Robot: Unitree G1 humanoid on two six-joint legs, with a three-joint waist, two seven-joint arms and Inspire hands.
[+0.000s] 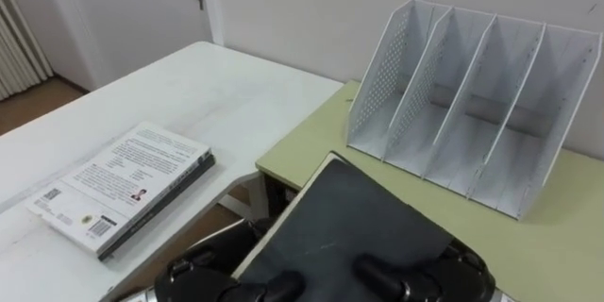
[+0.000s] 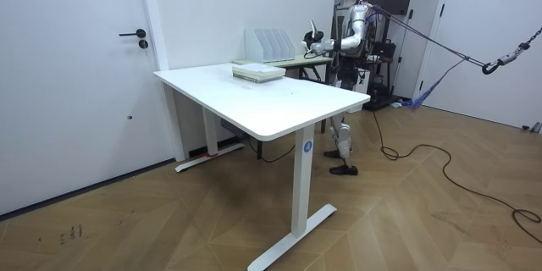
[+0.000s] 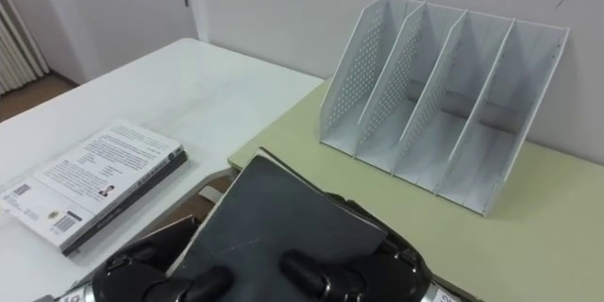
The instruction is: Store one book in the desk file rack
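A dark-covered book is held up in front of me, tilted steeply, its far corner over the near edge of the pale green desk. My left hand grips its near left side and my right hand is closing on its near right side, each with a thumb over the cover. The white file rack stands upright on the green desk just beyond the book, with several empty slots facing me. In the room view I stand behind the white table, beside the rack.
A stack of books with a white printed cover lies on the white table to my left. This table meets the green desk at a corner. Behind are a white wall and a door.
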